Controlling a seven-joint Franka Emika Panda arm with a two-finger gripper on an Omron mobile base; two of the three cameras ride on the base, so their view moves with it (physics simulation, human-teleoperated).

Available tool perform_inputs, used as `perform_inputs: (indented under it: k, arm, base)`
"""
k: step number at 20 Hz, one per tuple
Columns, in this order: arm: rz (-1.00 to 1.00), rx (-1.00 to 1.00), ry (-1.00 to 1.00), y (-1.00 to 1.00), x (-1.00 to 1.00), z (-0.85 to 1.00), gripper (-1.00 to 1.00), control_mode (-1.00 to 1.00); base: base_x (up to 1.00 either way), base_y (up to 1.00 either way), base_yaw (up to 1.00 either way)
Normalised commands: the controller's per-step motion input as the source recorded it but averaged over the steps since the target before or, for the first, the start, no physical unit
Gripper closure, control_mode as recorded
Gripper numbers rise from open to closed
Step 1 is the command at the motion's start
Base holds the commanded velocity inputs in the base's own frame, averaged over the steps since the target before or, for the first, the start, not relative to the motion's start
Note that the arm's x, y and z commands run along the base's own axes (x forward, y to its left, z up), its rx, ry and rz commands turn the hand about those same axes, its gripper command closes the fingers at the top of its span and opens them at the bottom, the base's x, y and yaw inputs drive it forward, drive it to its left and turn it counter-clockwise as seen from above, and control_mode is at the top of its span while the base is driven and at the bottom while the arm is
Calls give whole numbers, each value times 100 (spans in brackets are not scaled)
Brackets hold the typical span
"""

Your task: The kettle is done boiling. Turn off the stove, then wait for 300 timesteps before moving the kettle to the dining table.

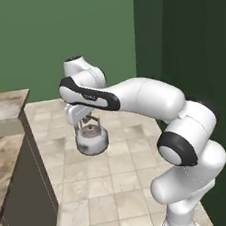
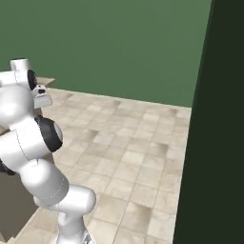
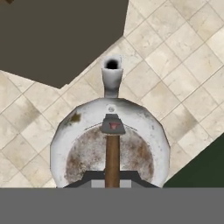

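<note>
The small silvery kettle (image 1: 92, 140) hangs in the air over the tiled floor, to the right of the marble counters. My gripper (image 1: 89, 119) is shut on its thin arched handle from above. In the hand view I look straight down on the kettle (image 3: 109, 140). Its spout (image 3: 111, 72) points away from me, and the handle (image 3: 112, 153) runs down into the gripper (image 3: 112, 178). The dining table (image 1: 2, 105), a raised slab of veined marble, stands at the left, slightly higher than the kettle. The stove is out of view.
A lower marble island top (image 1: 1, 172) with dark sides sits in front of the raised slab at the left edge. A dark green wall panel (image 1: 197, 48) stands close on the right. Beige floor tiles (image 2: 138, 143) stretch ahead to the green back wall.
</note>
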Motion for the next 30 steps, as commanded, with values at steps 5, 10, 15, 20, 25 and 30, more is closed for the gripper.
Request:
perform_inputs:
  k: [5,10,15,20,25,30]
  arm:
    - [0,0,0,0,0,0,100,100]
    - [0,0,0,0,0,0,100,100]
    - [0,0,0,0,0,0,100,100]
    - [0,0,0,0,0,0,100,100]
    - [0,0,0,0,0,0,100,100]
    - [0,0,0,0,0,0,100,100]
  base:
    - [56,0,31]
    - [49,-9,35]
    - [44,-17,41]
    - [38,-23,43]
    - [36,-26,45]
    - [37,-29,48]
